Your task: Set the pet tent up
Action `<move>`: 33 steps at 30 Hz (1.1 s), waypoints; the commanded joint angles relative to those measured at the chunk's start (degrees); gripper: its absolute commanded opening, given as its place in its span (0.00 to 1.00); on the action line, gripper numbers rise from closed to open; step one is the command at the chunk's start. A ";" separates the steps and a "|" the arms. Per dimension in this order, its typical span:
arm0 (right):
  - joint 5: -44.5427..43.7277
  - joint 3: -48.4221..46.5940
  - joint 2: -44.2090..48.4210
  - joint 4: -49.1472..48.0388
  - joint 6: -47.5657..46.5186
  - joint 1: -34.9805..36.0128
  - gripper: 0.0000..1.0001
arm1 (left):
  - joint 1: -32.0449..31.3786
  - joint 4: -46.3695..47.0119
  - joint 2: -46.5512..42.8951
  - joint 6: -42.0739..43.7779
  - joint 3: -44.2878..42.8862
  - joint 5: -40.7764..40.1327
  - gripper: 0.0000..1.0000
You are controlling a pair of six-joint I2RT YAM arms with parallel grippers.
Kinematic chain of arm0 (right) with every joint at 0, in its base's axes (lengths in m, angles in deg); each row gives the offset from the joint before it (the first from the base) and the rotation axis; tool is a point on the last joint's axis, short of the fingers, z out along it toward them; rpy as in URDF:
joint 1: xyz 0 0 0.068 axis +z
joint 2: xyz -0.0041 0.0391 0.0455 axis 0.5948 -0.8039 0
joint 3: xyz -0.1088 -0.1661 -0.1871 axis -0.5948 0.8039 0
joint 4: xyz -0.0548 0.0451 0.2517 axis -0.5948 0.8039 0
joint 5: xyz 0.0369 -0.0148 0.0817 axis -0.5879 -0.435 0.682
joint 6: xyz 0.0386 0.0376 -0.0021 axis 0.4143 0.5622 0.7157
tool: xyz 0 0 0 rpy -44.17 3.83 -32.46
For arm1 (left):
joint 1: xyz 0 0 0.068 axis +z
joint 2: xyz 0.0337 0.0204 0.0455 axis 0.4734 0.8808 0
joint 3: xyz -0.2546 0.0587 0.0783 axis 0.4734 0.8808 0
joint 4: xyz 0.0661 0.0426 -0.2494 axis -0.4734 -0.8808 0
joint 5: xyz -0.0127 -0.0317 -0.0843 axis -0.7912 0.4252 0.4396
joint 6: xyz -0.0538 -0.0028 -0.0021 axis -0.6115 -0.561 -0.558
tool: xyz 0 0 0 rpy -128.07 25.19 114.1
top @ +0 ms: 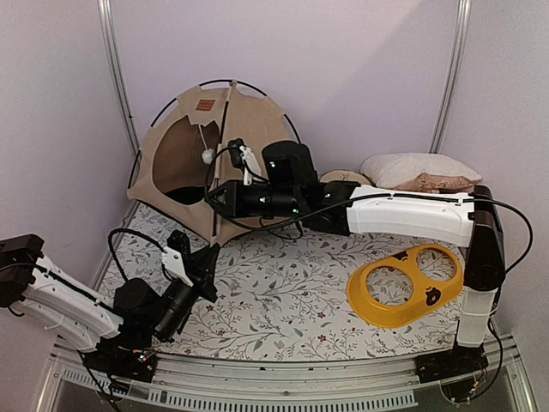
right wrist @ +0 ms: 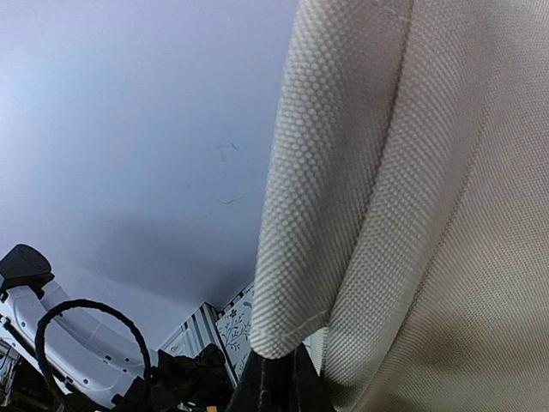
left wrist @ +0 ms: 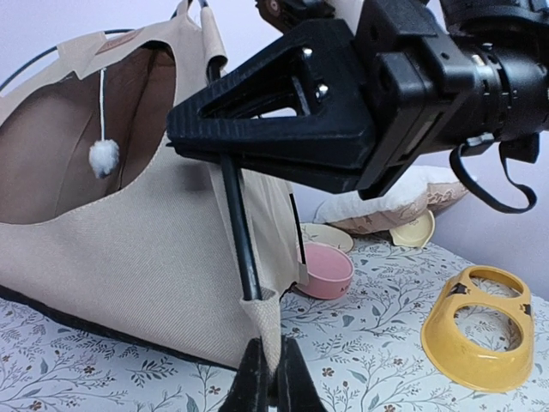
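Tan fabric pet tent (top: 253,120): stands domed at upper left of the overhead frame, close to the back wall, with its arched opening facing front.
White pom-pom (top: 207,156): hangs on a cord across that opening.
Thin black pole (left wrist: 244,249): runs down the tent's front seam into a fabric pocket at the lower corner.
Right gripper (top: 214,196): clamped tight on the tent's fabric, left of frame centre.
Left gripper (left wrist: 272,360): pinched closed on the tent's corner pocket, bottom centre of its wrist view.
Floral-print tablecloth (top: 283,292): covers the table under tent and arms.
Yellow plastic two-hole bowl stand (top: 403,287): lies at lower right, well apart from the tent.
Beige pillow (top: 420,167): rests at right by the back wall.
Pink round bowl (left wrist: 326,270): sits just beside the tent's right edge.
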 commanded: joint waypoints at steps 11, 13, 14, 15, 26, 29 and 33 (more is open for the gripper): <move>-5.37 0.47 -0.97 -3.12 -3.45 -1.11 0.00 | 2.61 -7.32 -5.59 -4.28 -0.74 7.40 0.00; -4.86 0.21 -1.50 -2.62 -3.90 -0.71 0.00 | 2.93 -7.37 -5.72 -4.38 -0.91 7.68 0.00; -4.69 0.12 -1.75 -2.28 -4.08 -0.47 0.00 | 3.08 -7.43 -5.83 -4.37 -0.99 7.86 0.00; -4.64 0.14 -1.94 -1.91 -4.49 -0.26 0.00 | 3.15 -7.55 -5.98 -4.26 -1.11 7.92 0.00; -4.82 0.52 -2.54 -0.94 -5.62 0.58 0.00 | 4.57 -8.69 -7.54 -4.60 -1.41 8.68 0.00; -5.21 0.26 -2.62 -0.56 -6.09 0.89 0.00 | 5.06 -8.86 -8.40 -5.24 -0.88 8.56 0.00; -5.66 0.07 -3.07 -0.11 -7.01 1.59 0.00 | 5.65 -9.64 -9.45 -5.59 -1.01 9.62 0.00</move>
